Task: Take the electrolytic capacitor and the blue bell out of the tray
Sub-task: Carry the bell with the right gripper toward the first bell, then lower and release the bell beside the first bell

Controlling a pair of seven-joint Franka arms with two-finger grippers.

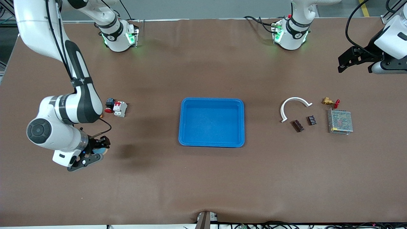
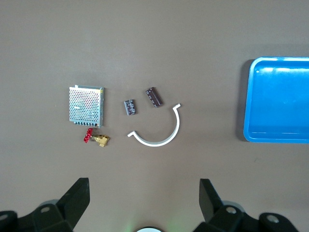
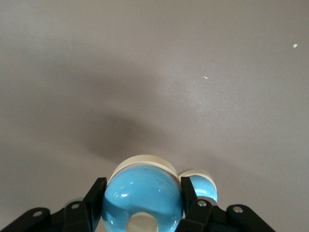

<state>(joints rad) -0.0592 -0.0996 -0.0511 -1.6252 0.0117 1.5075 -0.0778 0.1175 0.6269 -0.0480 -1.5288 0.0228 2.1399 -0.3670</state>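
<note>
Brown tabletop: right gripper clamps the glossy blue bell across its dome, likely slippery, at the tray's eight o'clock; left gripper waits, fingers spread.

I see blue bell: glossy dome, clamped in right gripper | tray: bright blue, bare, table's middle | capacitor: can't pick it out

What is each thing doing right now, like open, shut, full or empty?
tray: empty, flat on the table
blue bell: gripped, up in the air
right gripper: fingers shut on the bell
left gripper: fingers open, holding nothing, waiting
red valve handle: lying on the table
</note>
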